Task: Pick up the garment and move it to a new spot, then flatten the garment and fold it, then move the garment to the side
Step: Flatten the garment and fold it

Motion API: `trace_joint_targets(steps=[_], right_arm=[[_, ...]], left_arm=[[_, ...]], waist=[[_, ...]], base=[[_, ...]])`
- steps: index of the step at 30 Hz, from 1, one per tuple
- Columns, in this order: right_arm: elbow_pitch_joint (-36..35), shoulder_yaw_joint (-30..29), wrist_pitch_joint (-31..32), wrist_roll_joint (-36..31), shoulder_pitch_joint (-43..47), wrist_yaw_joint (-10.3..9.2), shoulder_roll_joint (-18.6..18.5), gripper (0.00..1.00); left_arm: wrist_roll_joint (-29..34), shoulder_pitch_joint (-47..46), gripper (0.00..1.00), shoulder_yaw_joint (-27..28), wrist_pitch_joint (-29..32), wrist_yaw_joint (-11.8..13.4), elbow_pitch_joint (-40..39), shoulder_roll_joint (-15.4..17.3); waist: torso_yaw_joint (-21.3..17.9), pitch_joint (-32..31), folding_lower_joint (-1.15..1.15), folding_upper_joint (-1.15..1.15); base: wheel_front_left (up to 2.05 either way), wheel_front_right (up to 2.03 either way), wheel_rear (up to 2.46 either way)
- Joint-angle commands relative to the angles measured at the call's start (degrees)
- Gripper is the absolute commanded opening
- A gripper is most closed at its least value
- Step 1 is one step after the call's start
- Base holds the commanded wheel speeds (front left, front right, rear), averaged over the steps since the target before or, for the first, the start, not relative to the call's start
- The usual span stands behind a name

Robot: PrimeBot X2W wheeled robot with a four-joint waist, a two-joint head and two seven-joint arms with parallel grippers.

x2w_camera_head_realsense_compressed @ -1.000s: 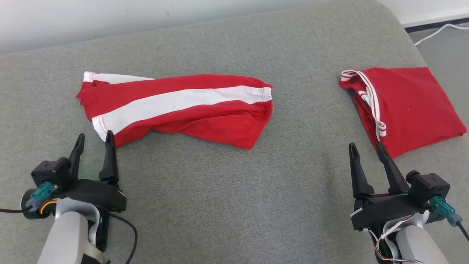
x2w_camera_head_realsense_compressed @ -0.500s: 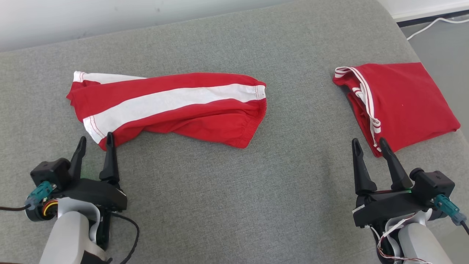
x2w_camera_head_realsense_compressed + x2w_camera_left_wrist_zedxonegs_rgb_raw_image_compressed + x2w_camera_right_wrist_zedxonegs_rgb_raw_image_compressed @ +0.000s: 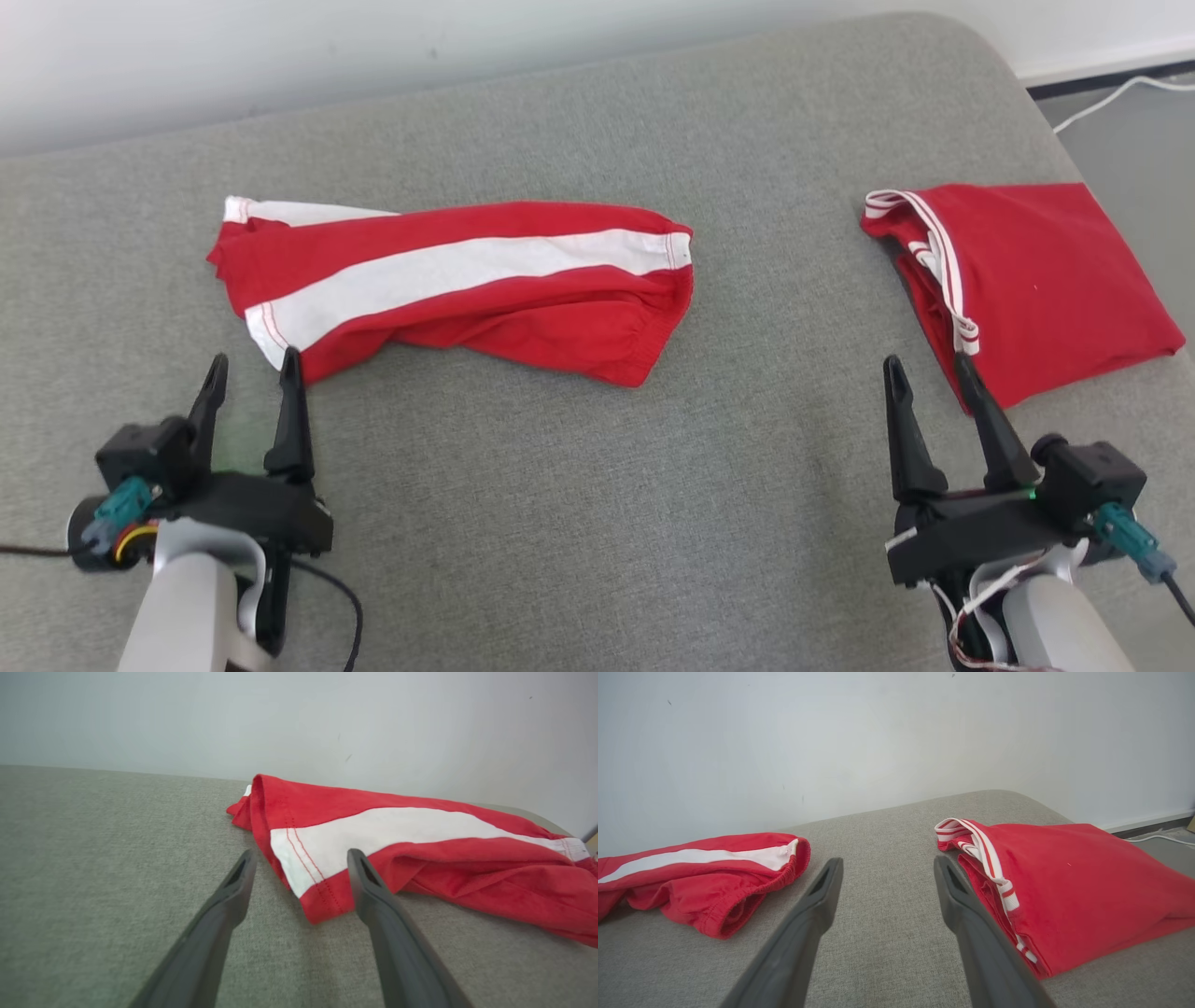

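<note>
Past my gaping left end effector (image 3: 255,360), at one o'clock, soft red-and-white cloth shorts (image 3: 467,271) flop; I'd pinch their near corner; my right end effector (image 3: 927,362) gapes too.

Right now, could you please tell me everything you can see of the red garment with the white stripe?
The striped garment is soft red cloth with a broad white band along its length, red-stitched hem and gathered right edge. It lies rumpled, doubled over, on the grey cushion. The open left tool points at its near-left corner; contact is unclear.
</note>
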Motion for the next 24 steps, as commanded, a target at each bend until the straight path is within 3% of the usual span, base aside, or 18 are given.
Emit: trace_joint_targets(steps=[1,24], right_arm=[[0.14,-0.23,-0.22,-0.39,1.20,0.00,0.23,1.00],[1.83,-0.70,-0.22,-1.73,7.87,0.00,1.83,1.00]], left_arm=[[-0.21,2.22,1.00,0.63,-0.19,0.65,-1.01,0.07],[-1.21,22.87,1.00,-4.91,-0.19,6.77,-18.15,-0.26]], waist=[[0.84,-1.46,0.00,0.00],[11.78,-11.59,0.00,0.00]], base=[[0.00,0.00,0.00],[0.00,0.00,0.00]])
